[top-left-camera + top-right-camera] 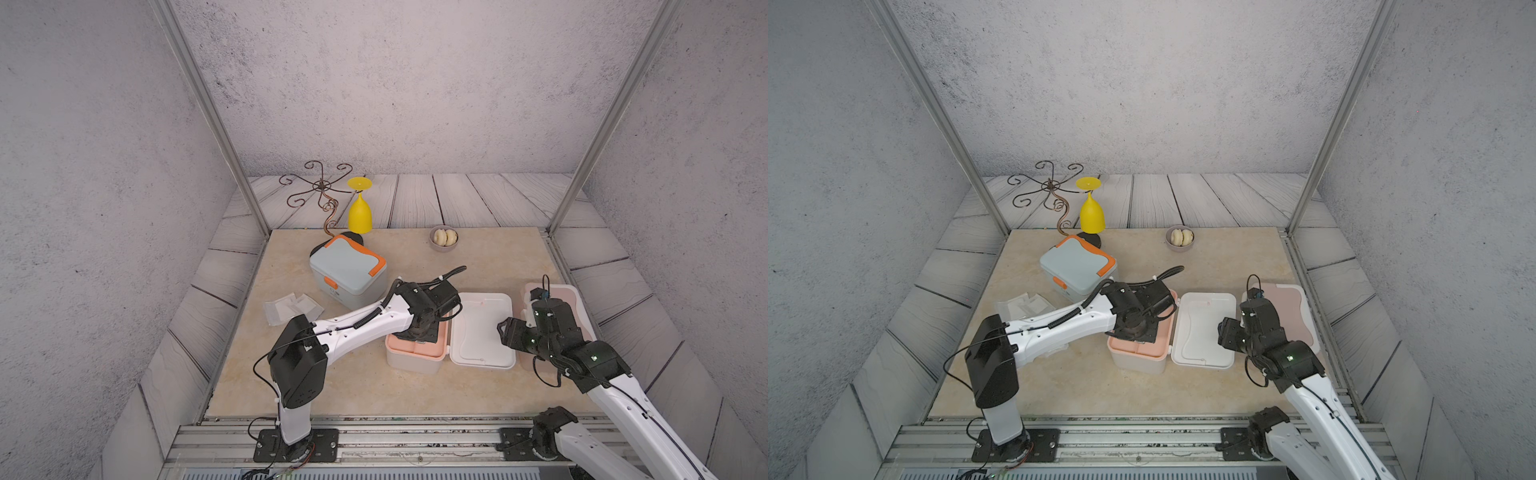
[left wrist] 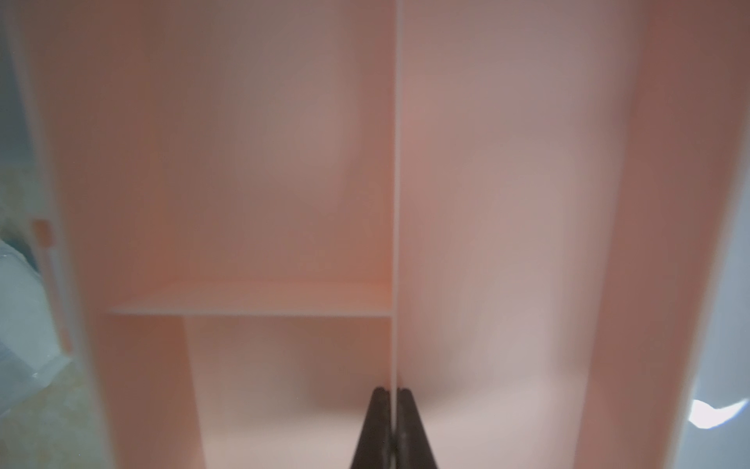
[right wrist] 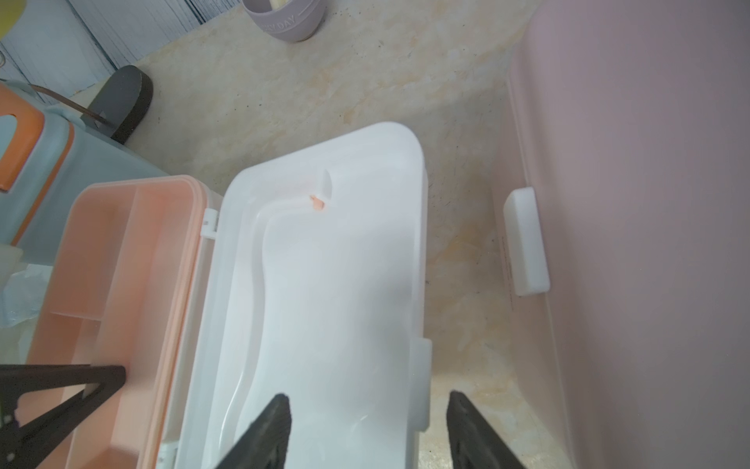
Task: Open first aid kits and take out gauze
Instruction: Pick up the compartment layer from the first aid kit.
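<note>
Three first aid kits stood on the table (image 1: 374, 390). A grey-blue kit (image 1: 348, 266) with orange trim sat shut toward the back left. A white kit (image 1: 415, 365) lay open near the middle, its lid (image 1: 482, 328) folded flat to its right. A pink kit (image 1: 1296, 316) sat shut by the right edge. There was also one small bowl (image 1: 444, 239) at the back, and one yellow glass (image 1: 360, 214) hung upside down from a wire stand (image 1: 320, 189).

The gauze packets (image 1: 293, 307) lay in one overlapping heap on the table, just in front of the grey-blue kit. Their number could not be counted.

The left gripper (image 2: 391, 392) reached down into the white kit's peach tray (image 3: 117, 251), its jaws pinched together on the tray's thin divider (image 2: 395, 203). The gauze lay well apart from it, to its left, beyond the arm.

The right gripper (image 3: 369, 406) hung over the lid's outer edge with its jaws spread and nothing held, farther still from the gauze.
</note>
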Robot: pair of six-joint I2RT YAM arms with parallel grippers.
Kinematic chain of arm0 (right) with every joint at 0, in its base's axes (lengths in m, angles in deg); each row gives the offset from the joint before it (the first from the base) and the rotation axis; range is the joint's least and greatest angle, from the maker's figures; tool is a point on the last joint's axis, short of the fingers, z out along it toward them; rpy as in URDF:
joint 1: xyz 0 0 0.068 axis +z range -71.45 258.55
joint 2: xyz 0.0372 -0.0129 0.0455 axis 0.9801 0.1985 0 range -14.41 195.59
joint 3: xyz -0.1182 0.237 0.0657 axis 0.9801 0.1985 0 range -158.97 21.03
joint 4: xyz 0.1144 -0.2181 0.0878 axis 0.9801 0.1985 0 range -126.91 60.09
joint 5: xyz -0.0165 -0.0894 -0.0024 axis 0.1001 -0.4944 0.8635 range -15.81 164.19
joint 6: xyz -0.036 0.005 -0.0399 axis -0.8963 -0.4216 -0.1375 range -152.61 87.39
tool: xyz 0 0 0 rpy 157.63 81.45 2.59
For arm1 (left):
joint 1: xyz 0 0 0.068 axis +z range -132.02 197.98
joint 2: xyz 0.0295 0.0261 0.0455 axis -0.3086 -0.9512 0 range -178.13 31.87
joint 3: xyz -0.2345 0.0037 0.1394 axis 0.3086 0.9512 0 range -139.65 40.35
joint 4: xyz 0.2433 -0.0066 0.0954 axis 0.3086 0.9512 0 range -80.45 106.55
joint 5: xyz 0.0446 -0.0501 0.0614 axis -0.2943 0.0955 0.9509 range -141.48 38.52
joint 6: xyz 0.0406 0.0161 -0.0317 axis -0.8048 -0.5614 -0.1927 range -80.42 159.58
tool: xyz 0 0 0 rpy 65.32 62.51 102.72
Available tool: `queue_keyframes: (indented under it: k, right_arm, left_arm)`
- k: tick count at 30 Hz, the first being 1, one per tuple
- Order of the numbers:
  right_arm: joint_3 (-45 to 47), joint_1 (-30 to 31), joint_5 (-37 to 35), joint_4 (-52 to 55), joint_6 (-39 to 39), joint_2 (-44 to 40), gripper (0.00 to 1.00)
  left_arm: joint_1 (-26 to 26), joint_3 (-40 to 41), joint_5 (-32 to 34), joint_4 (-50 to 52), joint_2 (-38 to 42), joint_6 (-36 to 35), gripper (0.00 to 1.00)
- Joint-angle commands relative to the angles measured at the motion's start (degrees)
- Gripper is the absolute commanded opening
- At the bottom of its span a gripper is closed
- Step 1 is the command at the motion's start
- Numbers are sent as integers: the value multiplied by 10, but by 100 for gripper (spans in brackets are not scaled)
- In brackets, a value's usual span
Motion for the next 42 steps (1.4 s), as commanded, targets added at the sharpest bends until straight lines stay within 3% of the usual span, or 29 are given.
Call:
queue_keyframes:
  k: [1,16,26,32,37,42]
  right_arm:
    - [17,-13,66,-23,5,-1,64]
    - [12,-25,59,-4,2,11,67]
    - [3,-30,86,-12,-2,5,88]
    - [-12,-30,88,-7,-13,-3,99]
    - [-29,-31,74,1,-21,-5,99]
    - [-33,-34,66,-1,-21,-6,99]
  left_arm:
    - [5,4,0,-14,40,4,0]
    - [21,22,-2,-18,73,6,0]
    - [29,3,3,-28,130,-13,0]
    - [44,-107,36,80,161,-53,0]
    - [46,-228,77,202,184,-78,0]
    - [49,-284,105,269,211,-81,0]
